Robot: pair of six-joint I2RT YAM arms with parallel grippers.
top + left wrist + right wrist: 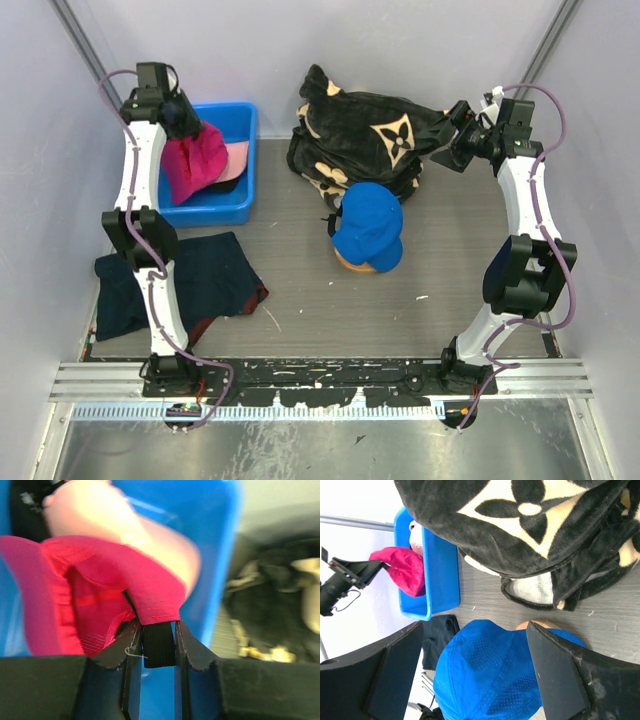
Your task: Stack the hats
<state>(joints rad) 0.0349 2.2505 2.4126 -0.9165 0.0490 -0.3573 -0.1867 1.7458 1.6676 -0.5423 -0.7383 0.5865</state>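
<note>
My left gripper hangs over the blue bin and is shut on the black back strap of the magenta hat, which dangles from it. In the bin beside it lies a light pink hat. The royal blue hat rests mid-table on a tan rounded form. At the back right my right gripper stands open and empty beside the plush bundle, well apart from the blue hat. The black hat lies in the bin under the light pink hat.
A big black plush bundle with tan flower marks fills the back centre, just behind the blue hat. A flat dark navy cloth lies front left by the left arm. Grey walls close in both sides.
</note>
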